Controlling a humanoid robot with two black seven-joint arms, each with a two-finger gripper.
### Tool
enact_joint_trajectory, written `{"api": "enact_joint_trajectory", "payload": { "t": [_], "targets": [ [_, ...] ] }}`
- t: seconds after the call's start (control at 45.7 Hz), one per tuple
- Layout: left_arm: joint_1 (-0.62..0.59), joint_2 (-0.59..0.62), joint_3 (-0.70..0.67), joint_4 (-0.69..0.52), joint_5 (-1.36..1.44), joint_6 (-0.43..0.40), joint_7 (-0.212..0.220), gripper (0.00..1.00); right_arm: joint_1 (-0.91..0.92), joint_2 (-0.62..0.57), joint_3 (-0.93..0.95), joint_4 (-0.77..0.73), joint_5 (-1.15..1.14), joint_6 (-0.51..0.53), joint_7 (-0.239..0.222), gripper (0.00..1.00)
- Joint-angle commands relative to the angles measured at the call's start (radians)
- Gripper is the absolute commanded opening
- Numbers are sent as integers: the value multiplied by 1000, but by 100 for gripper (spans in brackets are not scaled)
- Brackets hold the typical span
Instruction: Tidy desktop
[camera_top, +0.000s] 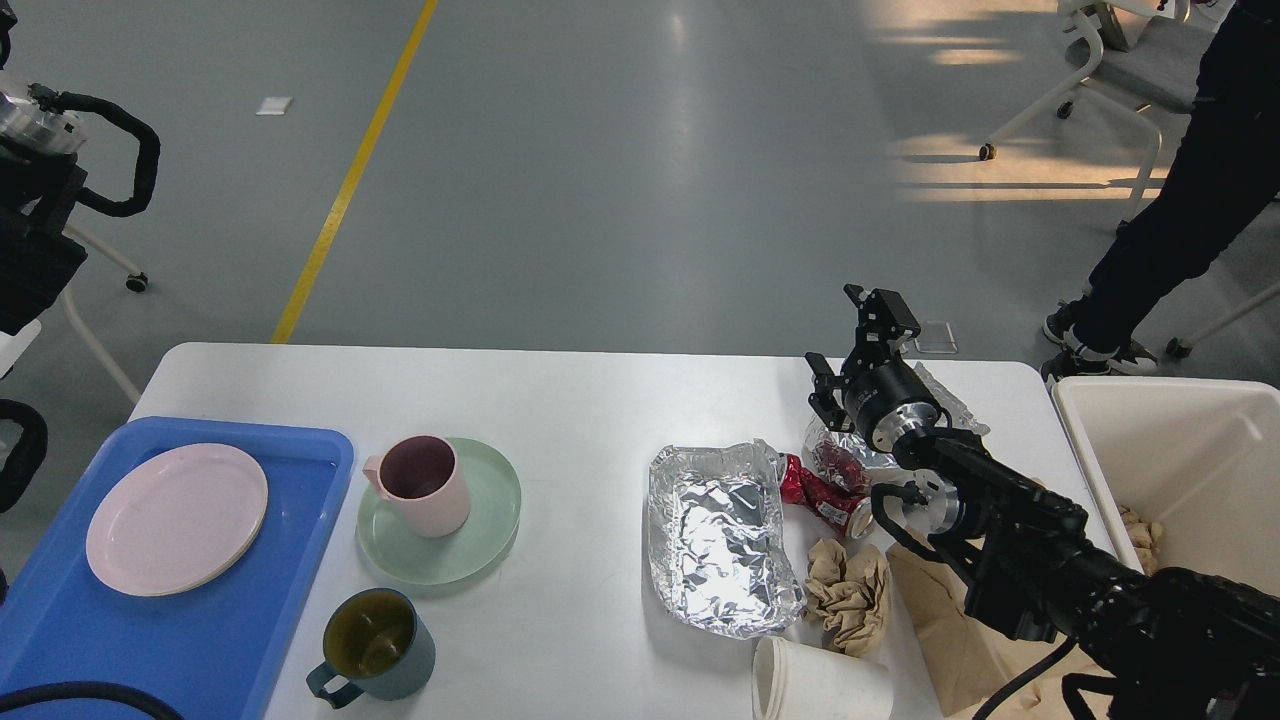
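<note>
**Table half cleared as right hand hangs over the litter**

Table (580, 400), white and wide, carries crockery to the far left of the right hand (850, 340) and rubbish directly beneath and just nearer than it. The cream bin (1100, 440) stands at the table's right end, to the right of the hand, with some brown paper already inside. Well to the hand's left lies the blue tray (60, 620) holding a pink plate (177, 518); beside it a pink cup (420, 485) sits on a green saucer (490, 530), with a dark teal mug (375, 640) nearer the robot. Just left of and below the hand lie a foil tray (720, 535), a crumpled brown paper wad (850, 595), a white paper cup (820, 685) on its side and a crushed red drink can.

The hand's fingers stand apart, holding nothing. The left hand is out of view. A sound approach, by judgement: drop straight onto the crushed can, pinch its bulk rather than an edge, lift clear of the foil, then swing right over the bin before letting go.
</note>
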Motion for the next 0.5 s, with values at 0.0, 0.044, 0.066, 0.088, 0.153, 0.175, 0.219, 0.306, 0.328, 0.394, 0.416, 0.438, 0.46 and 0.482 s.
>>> {"api": "enact_joint_trajectory", "payload": {
  "t": [0.0,0.044,0.066,0.088,0.153,0.175,0.219,0.306,0.328,0.394,0.416,0.438,0.46,0.482],
  "targets": [
    [3,-1,0,0,2,1,5,96,-1,0,0,0,0,-1,0,100],
    [6,-1,5,0,3,1,12,96,1,0,0,0,0,0,0,100],
    [4,-1,11,0,3,1,17,96,-1,0,0,0,0,0,0,100],
    [3,-1,20,0,3,1,18,96,1,0,0,0,0,0,0,100],
    [-3,-1,48,0,2,1,20,96,1,0,0,0,0,0,0,100],
    [-3,-1,56,0,2,2,20,96,1,0,0,0,0,0,0,100],
    [-3,-3,72,1,2,7,20,96,1,0,0,0,0,0,0,100],
    [-2,-3,106,1,0,10,20,96,1,0,0,0,0,0,0,100],
    [-2,-6,114,1,0,10,21,96,1,0,0,0,0,-1,0,100],
    [1,-13,126,3,0,10,20,96,1,0,0,0,0,0,0,100],
    [4,-13,128,3,0,10,21,96,1,0,0,0,0,-1,0,100],
    [6,-13,128,3,0,11,20,96,1,0,0,0,0,0,0,100],
    [7,-13,128,3,0,10,21,96,1,0,0,0,0,0,0,100],
    [10,-13,128,3,0,10,21,96,1,0,0,0,0,-1,0,100]
  ]
}}
